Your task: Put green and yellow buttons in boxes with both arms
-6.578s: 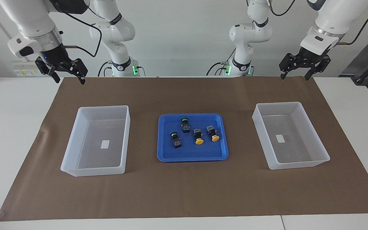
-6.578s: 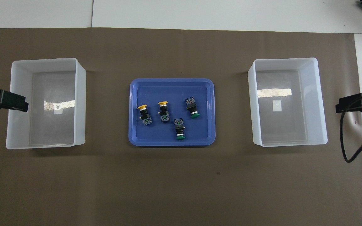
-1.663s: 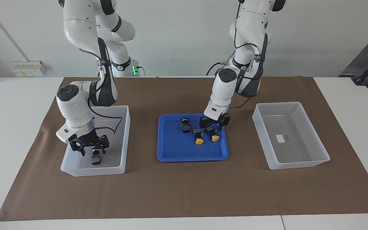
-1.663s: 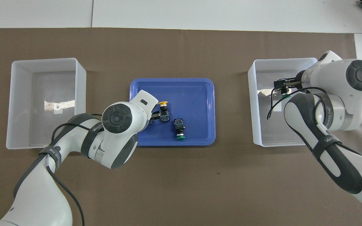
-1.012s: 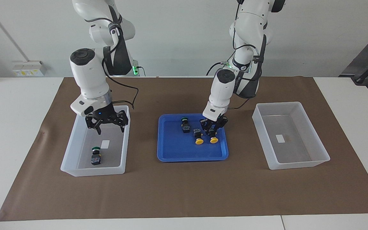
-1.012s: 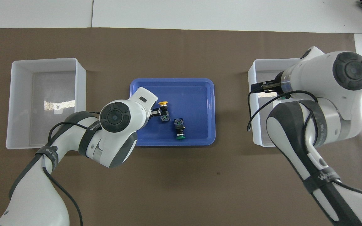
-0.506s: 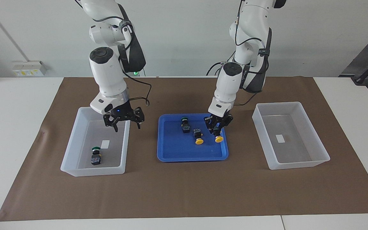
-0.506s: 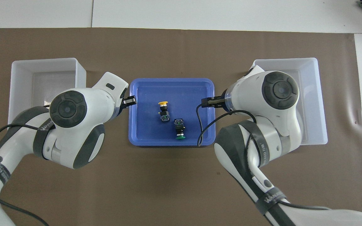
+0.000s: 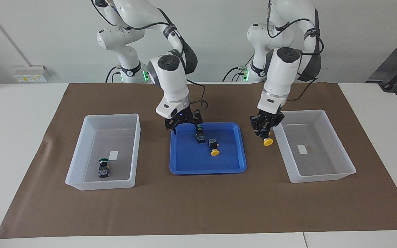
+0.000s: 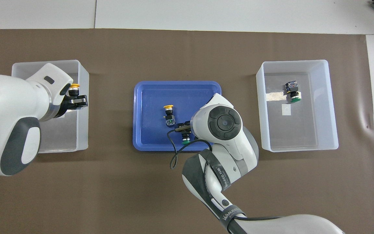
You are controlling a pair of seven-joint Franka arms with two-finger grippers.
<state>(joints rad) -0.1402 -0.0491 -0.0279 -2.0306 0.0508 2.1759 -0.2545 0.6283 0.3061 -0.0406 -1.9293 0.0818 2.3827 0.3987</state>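
Observation:
My left gripper (image 9: 264,132) is shut on a yellow button (image 9: 268,141) and holds it in the air between the blue tray (image 9: 191,162) and the box (image 9: 308,112) at the left arm's end. In the overhead view this gripper (image 10: 75,99) and its yellow button (image 10: 74,87) are over that box's rim (image 10: 82,130). My right gripper (image 9: 183,124) is open over the tray, close beside a green button (image 9: 200,132). A second yellow button (image 9: 214,146) lies in the tray. Another green button (image 9: 103,168) lies in the box (image 9: 110,116) at the right arm's end.
Brown paper (image 9: 198,206) covers the table under the tray and both boxes. Each box has a small white sticker (image 9: 302,149) on its floor. In the overhead view the right arm's wrist (image 10: 222,122) hides part of the tray (image 10: 187,94).
My left gripper has lifted the yellow button out of the tray and carried it toward the box at its end. My right gripper has moved from its box to over the tray.

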